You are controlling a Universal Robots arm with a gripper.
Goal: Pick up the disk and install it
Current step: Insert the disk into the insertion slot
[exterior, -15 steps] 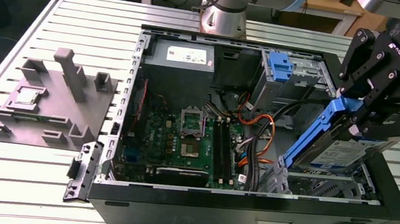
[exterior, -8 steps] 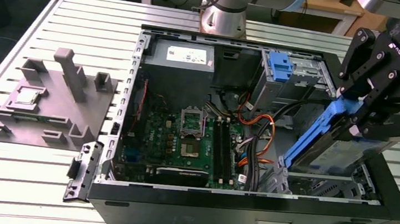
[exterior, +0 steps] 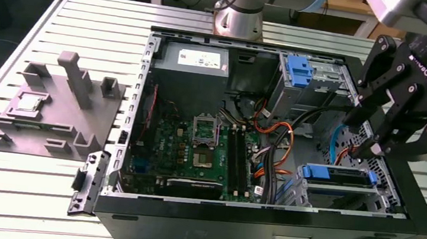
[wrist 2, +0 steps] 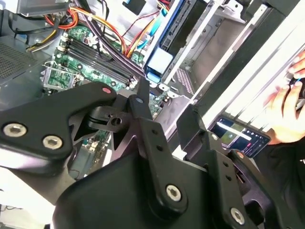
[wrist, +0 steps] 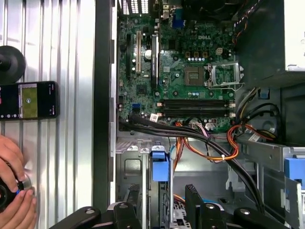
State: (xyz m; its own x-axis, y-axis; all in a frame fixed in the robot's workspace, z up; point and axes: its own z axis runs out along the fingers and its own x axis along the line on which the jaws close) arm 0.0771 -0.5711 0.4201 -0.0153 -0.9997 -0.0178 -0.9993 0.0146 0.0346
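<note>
No grasp yet: your open gripper (exterior: 378, 140) is hovering over the disk (exterior: 336, 180) at the computer case's (exterior: 265, 232) corner, likely needing rail-straddling alignment.

Stands on the arm (exterior: 239, 15) base at the far side, silver column upright. Carries the gripper (exterior: 363, 136) at the exterior view's right, tips aimed straight down. Holds fingers (wrist: 193, 200) well parted in the first wrist view (black, linkage bars splayed), empty.
</note>
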